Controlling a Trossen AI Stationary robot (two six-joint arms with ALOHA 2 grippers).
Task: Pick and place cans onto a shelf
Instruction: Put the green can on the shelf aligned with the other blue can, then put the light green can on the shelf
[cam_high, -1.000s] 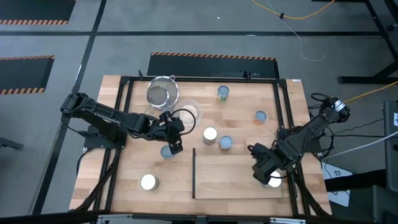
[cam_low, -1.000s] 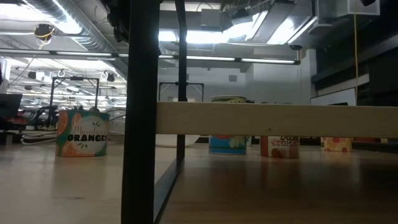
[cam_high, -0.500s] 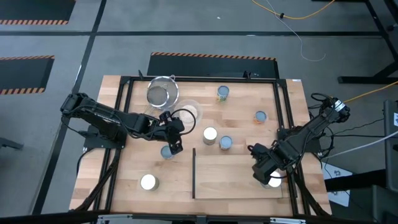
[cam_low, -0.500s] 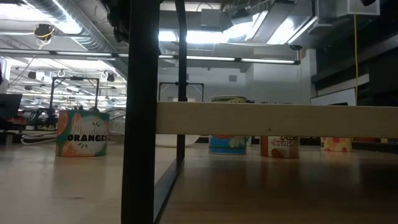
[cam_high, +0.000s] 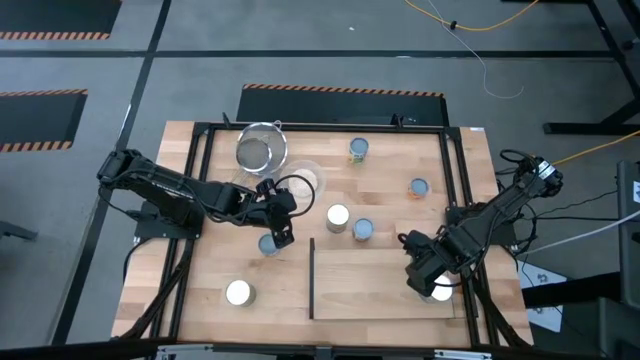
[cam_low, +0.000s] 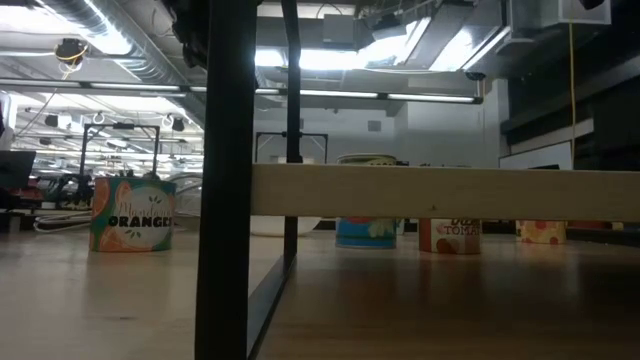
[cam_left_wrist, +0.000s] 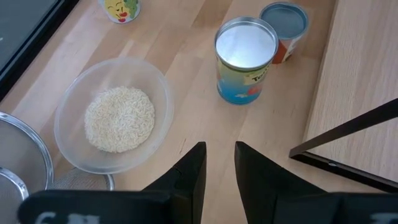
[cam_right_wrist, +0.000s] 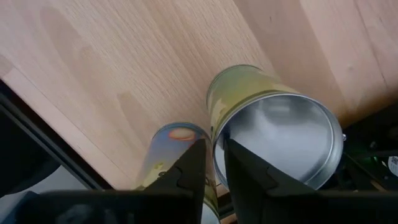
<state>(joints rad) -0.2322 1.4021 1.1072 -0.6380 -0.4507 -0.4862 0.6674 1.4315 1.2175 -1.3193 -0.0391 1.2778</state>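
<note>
On the desk (cam_high: 200, 290) beside the shelf (cam_high: 385, 285), one can (cam_low: 132, 214) reads "ORANGE"; another can (cam_low: 449, 236) reads "TOM…". The right gripper (cam_high: 432, 285) sits over the shelf's corner above two cans (cam_right_wrist: 273, 134), grip unclear. The left gripper (cam_high: 282, 236) hangs narrowly parted and empty near the shelf's dark edge.

The table (cam_high: 200, 300) carries scattered cans (cam_high: 338, 217), a mesh strainer (cam_high: 260, 150), a bowl of rice (cam_left_wrist: 118, 118) and the flat shelf (cam_high: 370, 285) (one shiny-topped can (cam_high: 441, 291) at its corner).

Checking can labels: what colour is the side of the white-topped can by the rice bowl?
Yellow above, blue below; left wrist view shows it best.
</note>
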